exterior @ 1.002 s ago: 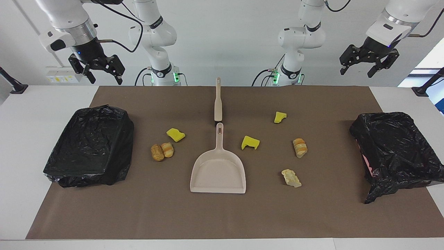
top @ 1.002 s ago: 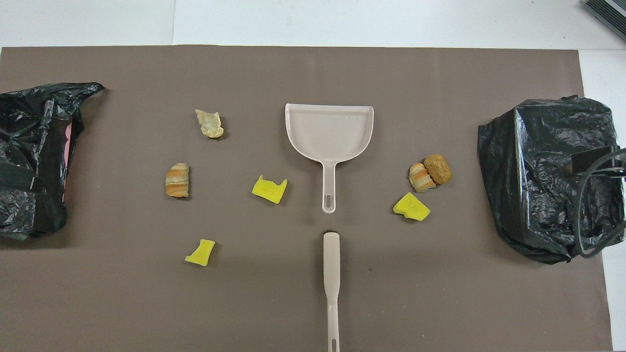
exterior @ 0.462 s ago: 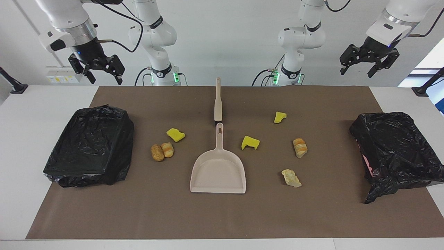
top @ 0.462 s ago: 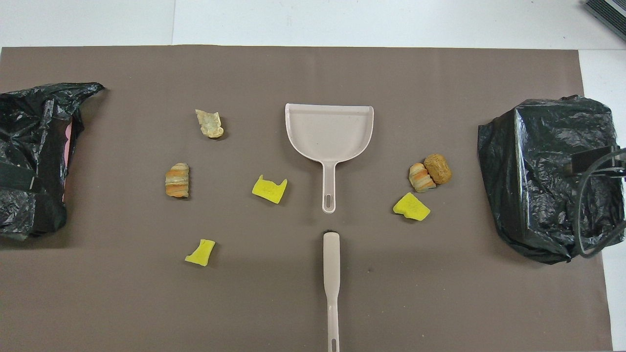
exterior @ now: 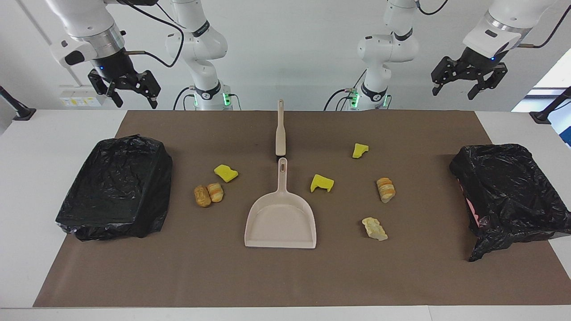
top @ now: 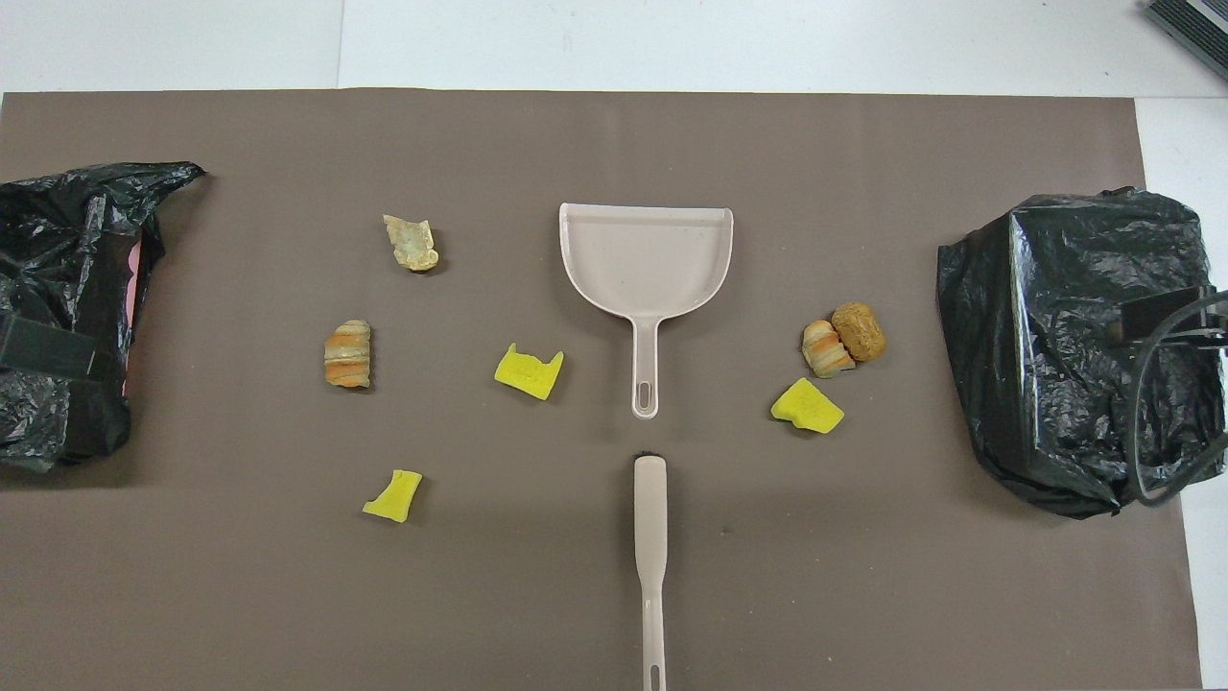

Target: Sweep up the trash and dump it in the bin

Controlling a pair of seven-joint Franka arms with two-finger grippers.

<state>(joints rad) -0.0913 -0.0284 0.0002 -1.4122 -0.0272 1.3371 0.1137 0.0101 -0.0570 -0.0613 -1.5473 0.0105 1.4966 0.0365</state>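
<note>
While both arms hang high over the robots' end of the surface, I see the left claw spread wide with nothing in it, up in the air above the corner of the brown mat at the left arm's end, and the right claw just as wide and just as bare above the mat's corner at the right arm's end. Below the left claw, farther from the robots, sits a bin lined with a black bag, and a second black-bagged bin sits at the right arm's end. Between them I count seven scraps of trash, all lying on the mat. Toward the left arm's end lie a yellow sponge piece, a striped bread chunk farther out, and the pale cream lump farthest from the robots. Another yellow sponge lies just beside the dustpan's handle. Toward the right arm's end, a third yellow sponge lies near two bread chunks that touch each other. In the middle, the beige dustpan rests flat, its handle pointing at the robots, and the beige brush lies in line with it, nearer the robots, its end just short of the handle.
</note>
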